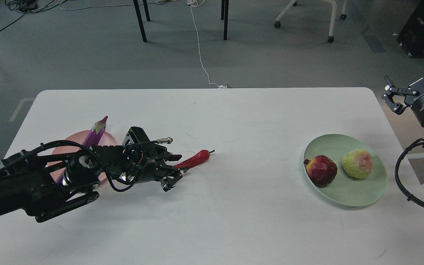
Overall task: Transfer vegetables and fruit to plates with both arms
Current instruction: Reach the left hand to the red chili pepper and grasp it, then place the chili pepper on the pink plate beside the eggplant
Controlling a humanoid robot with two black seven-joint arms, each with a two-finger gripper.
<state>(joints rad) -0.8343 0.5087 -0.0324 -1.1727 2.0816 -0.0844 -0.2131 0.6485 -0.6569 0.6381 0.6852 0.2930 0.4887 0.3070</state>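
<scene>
The red chili pepper [196,159] lies on the white table [234,221] left of centre. My left gripper [174,170] is low over the table, open, with its fingers on either side of the chili's hidden left tail end. The purple eggplant [95,134] rests on the pink plate [69,145], both partly hidden behind my left arm. The pomegranate [321,169] and the yellow-green fruit [357,163] sit side by side on the mint green plate [344,200]. My right gripper [412,88] is open and empty, raised beyond the table's right edge.
Chair and table legs [140,20] stand on the grey floor beyond the table. A white cable [199,51] runs to the table's far edge. Black cables [399,176] hang from my right arm beside the green plate.
</scene>
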